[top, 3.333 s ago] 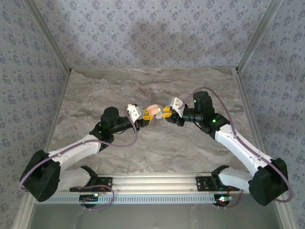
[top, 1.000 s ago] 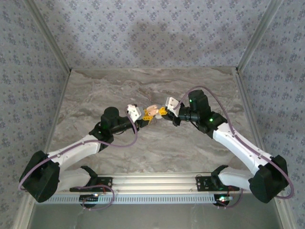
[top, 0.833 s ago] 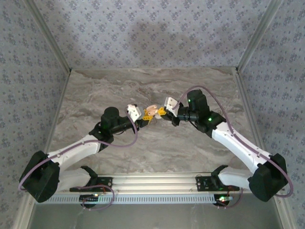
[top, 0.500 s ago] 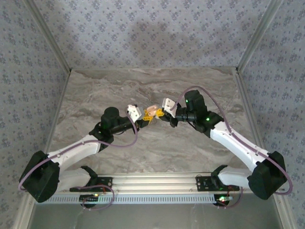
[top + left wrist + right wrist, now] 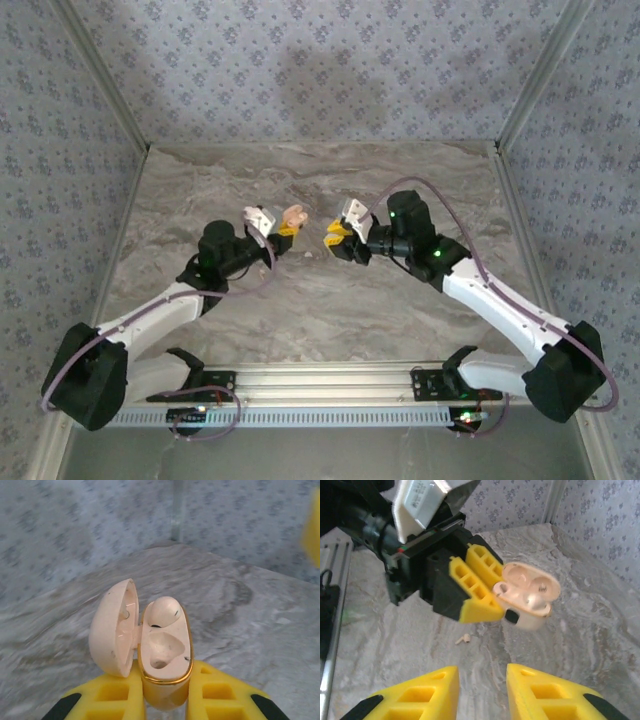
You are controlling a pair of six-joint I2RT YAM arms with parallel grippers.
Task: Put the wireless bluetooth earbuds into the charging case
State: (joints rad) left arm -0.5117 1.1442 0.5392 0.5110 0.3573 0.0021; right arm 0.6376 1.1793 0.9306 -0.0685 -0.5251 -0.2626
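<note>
The charging case is cream-white with a gold rim, and its lid is swung open to the left. One earbud sits in the far slot; the near slot is hollow. My left gripper is shut on the case's base and holds it above the table. A second earbud lies loose on the marble below the held case. My right gripper stands open with nothing between its fingers, a short way right of the left gripper.
The marble tabletop is walled by patterned panels at the back and sides. The aluminium rail with both arm bases runs along the near edge.
The two grippers were together at the table's middle. My left gripper has pulled back to the left with the case, and my right gripper has opened.
</note>
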